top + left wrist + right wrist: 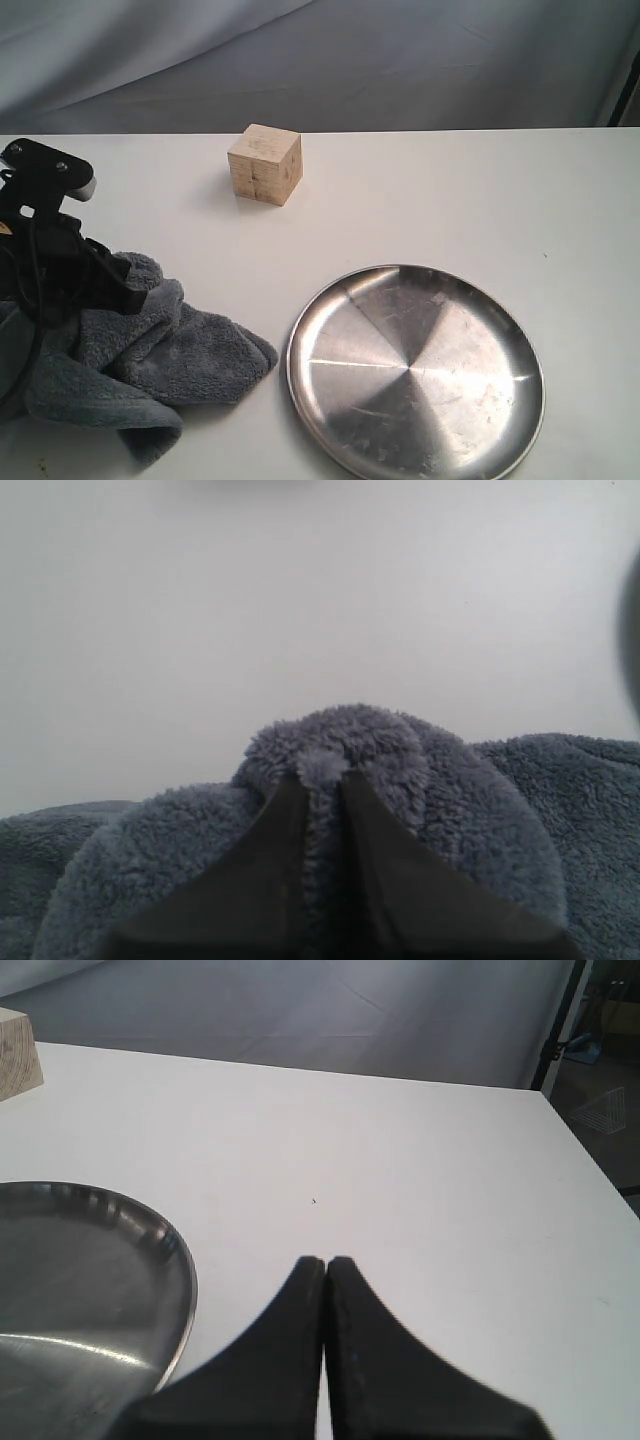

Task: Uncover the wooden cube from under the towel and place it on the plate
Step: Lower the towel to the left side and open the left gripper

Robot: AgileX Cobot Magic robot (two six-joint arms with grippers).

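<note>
The wooden cube [265,164] stands bare on the white table at the back, left of centre; its corner also shows in the right wrist view [18,1052]. The grey towel [150,350] lies bunched at the front left. My left gripper [125,285] is shut on a fold of the towel [340,750], cloth pinched between its dark fingers [265,870]. The silver plate [415,375] sits empty at the front, right of centre. My right gripper [326,1260] is shut on nothing, held well above the table; it is out of the exterior view.
A grey cloth backdrop [400,60] hangs behind the table's far edge. The table's right edge [590,1160] shows in the right wrist view, with a dark stand beyond it. Bare tabletop lies between cube and plate.
</note>
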